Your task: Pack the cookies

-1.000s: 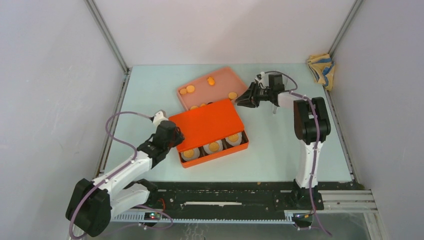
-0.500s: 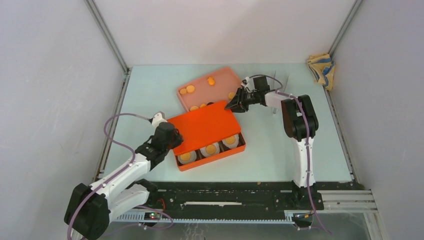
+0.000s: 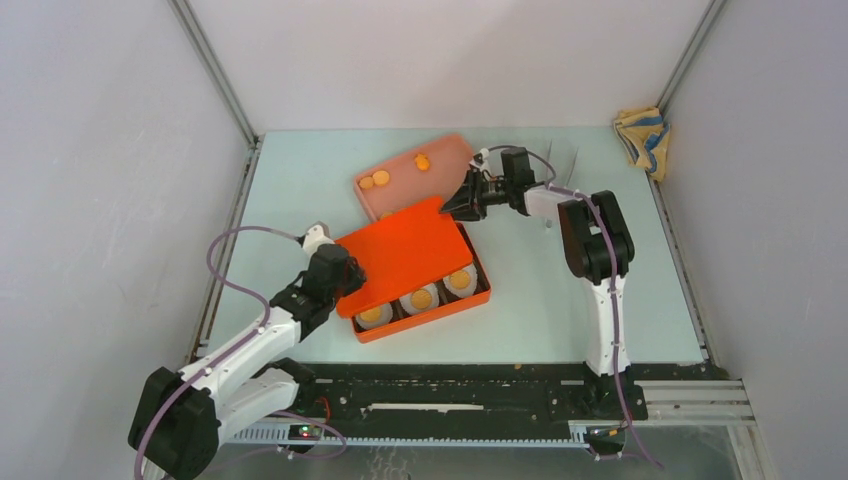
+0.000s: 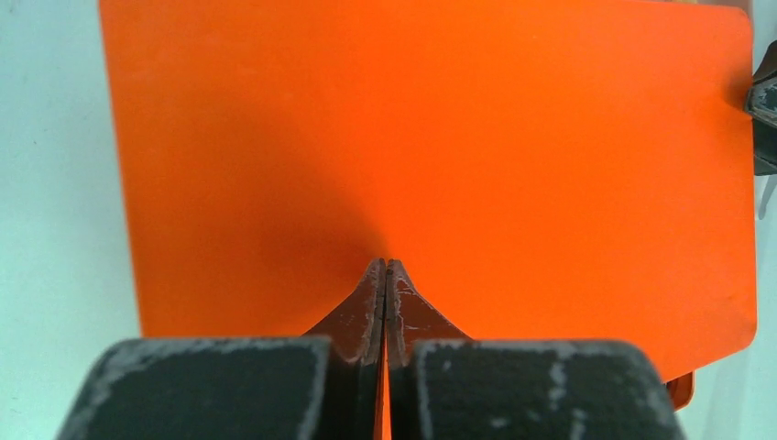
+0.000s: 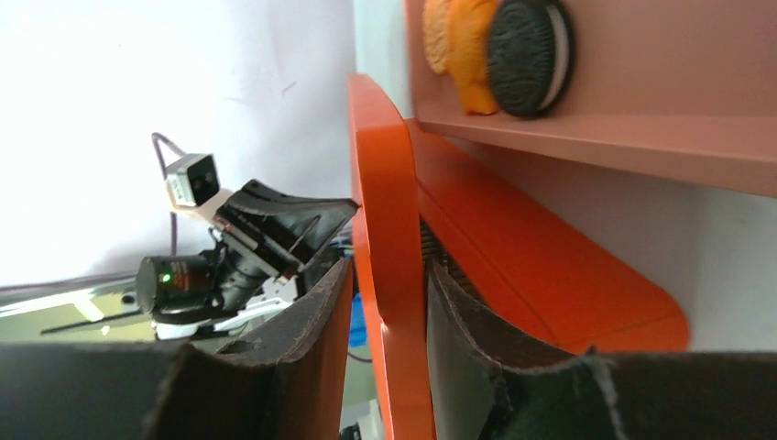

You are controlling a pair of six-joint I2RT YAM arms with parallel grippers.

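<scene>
The cookies [image 3: 381,178] are small flat orange discs. From above, a few lie loose in the pale pink tray [image 3: 445,158] at the back of the table [image 3: 560,300], and three more sit one apiece in white paper cups [image 3: 406,301] along the near row of the orange box [image 3: 420,325]. The flat orange lid [image 3: 405,250] lies askew over the rest of the box, its far corner reaching the tray. A crumpled yellow cloth [image 3: 640,138] sits in the far right corner. The left arm stretches low across the table with the left claw [image 3: 350,282] at the lid's left edge. The right arm bends back over itself to bring the right claw [image 3: 448,210] to the lid's far right corner. In the left wrist view the lid fills nearly everything. That claw's two fingers are pressed tightly together, their tips against the lid's upper face just inside its near edge. No cookies show here. In the right wrist view the lid runs edge-on between the two dark fingers [image 5: 458,348] — this claw is grasping it by the rim. Above it the tray's wall holds orange cookies beside a black sandwich cookie [image 5: 530,55] with a white filling, and the left arm shows beyond the lid.
</scene>
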